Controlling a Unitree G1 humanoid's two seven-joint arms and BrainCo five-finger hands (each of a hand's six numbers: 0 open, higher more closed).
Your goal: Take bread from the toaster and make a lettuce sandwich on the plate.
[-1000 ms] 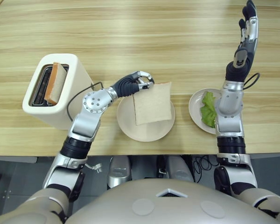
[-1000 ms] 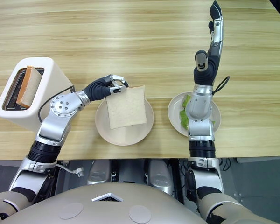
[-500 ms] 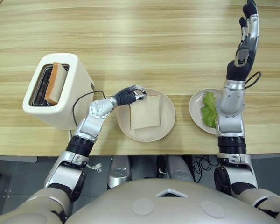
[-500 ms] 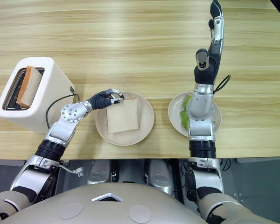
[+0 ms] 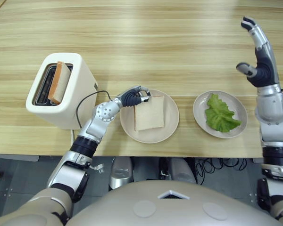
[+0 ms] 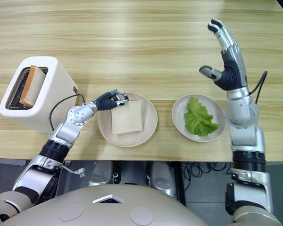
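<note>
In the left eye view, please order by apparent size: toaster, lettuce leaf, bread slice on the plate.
1. Toaster.
2. Bread slice and lettuce leaf: they look about alike, so unranked.

A worktop of pale wood, its grain running left to right in long bands, evenly lit. Below its front edge lies a dark grey floor, with black cables hanging there.
</note>
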